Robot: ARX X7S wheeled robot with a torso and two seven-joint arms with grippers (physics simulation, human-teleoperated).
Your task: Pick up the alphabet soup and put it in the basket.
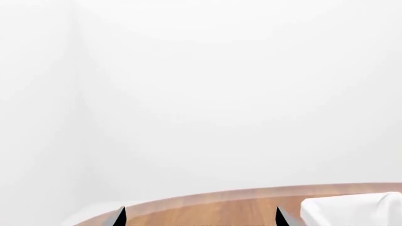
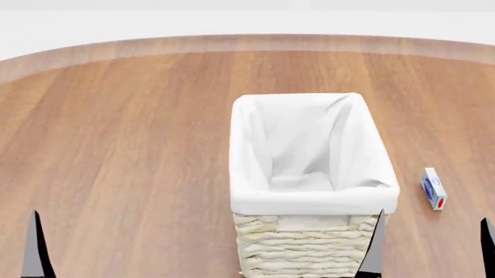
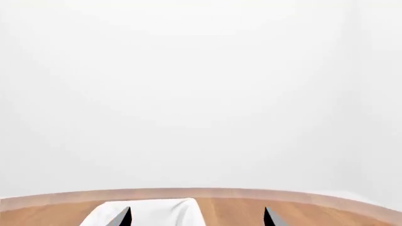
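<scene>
The basket (image 2: 309, 174) is cream wicker with a white cloth liner and stands upright in the middle of the wooden table (image 2: 116, 145); nothing shows inside it. The alphabet soup is out of view in every frame. My right gripper (image 2: 430, 249) is open and empty at the near edge, with one fingertip (image 2: 375, 246) in front of the basket's near right corner. Only one fingertip (image 2: 35, 249) of my left gripper shows in the head view, near left. In the left wrist view the left gripper (image 1: 199, 221) is open and empty, the liner (image 1: 358, 209) beside it. In the right wrist view the right gripper (image 3: 197, 220) is open, the liner (image 3: 157, 212) ahead.
A small white-and-blue box with a red end (image 2: 434, 187) lies flat on the table right of the basket. The table's curved far edge (image 2: 247, 41) runs across the back, with white wall beyond.
</scene>
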